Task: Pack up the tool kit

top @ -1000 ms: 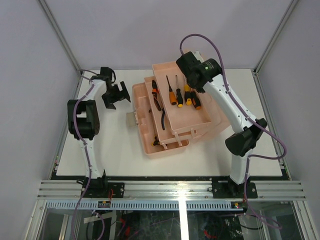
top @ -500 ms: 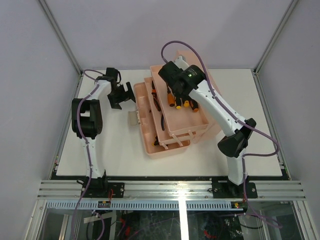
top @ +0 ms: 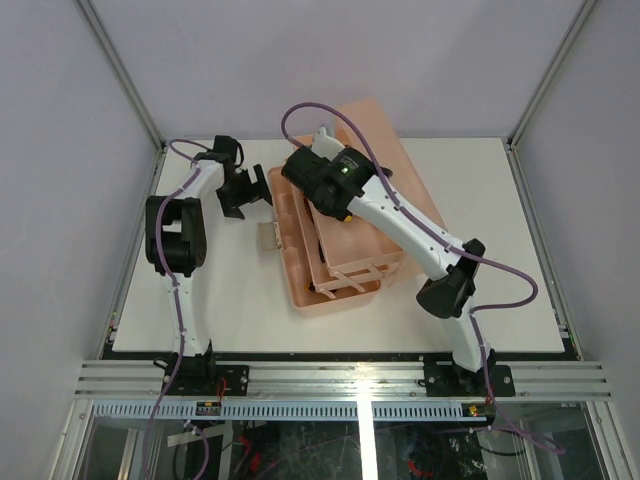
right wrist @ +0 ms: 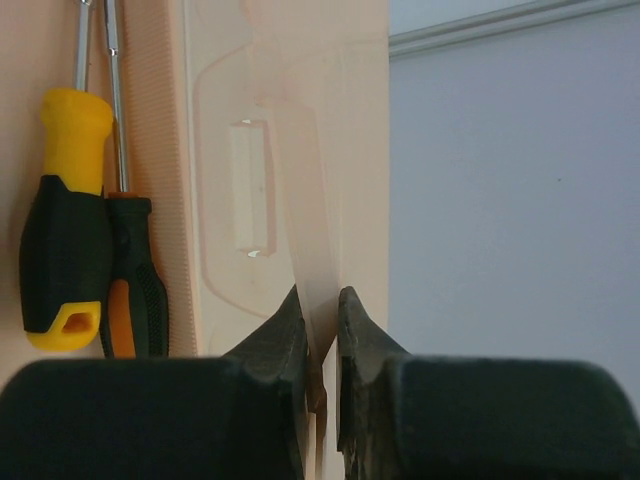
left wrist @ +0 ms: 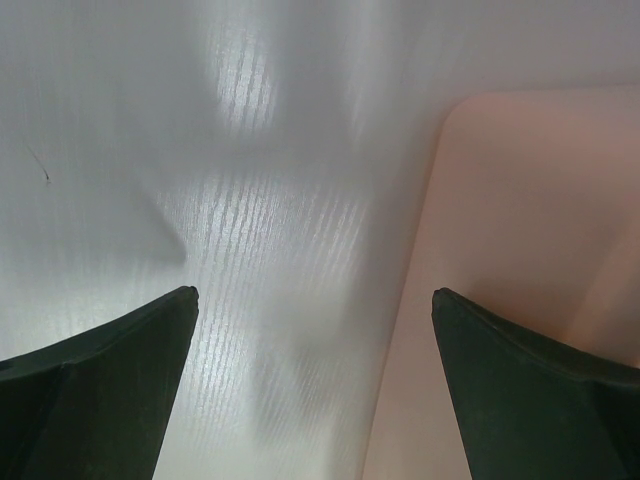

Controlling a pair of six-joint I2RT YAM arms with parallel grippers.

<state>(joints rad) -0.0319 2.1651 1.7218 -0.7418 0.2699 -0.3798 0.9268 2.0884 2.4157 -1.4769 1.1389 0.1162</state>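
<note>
White table [top: 205, 300] takes up the left side, where the left gripper [top: 244, 189] hovers with its jaws spread wide, grasping nothing, just beside the left edge of the toolbox [top: 338, 296]. That salmon-pink box sits mid-table with its tiered trays fanned out and a grey latch [top: 265, 238] on its left face. Two screwdrivers [right wrist: 65, 230] lie side by side in a tray. Further right, the right gripper [right wrist: 322, 300] is clenched on a thin translucent pink panel. From above this looks like the edge of the lid [top: 385, 125], which stands raised behind the arm.

The step in hand appears to be closing the box, with the tools already stowed. Next, the lid likely has to swing down over the trays toward the latch side. The trays must fold in beneath it, and the pinch must let go before the rim seats.
</note>
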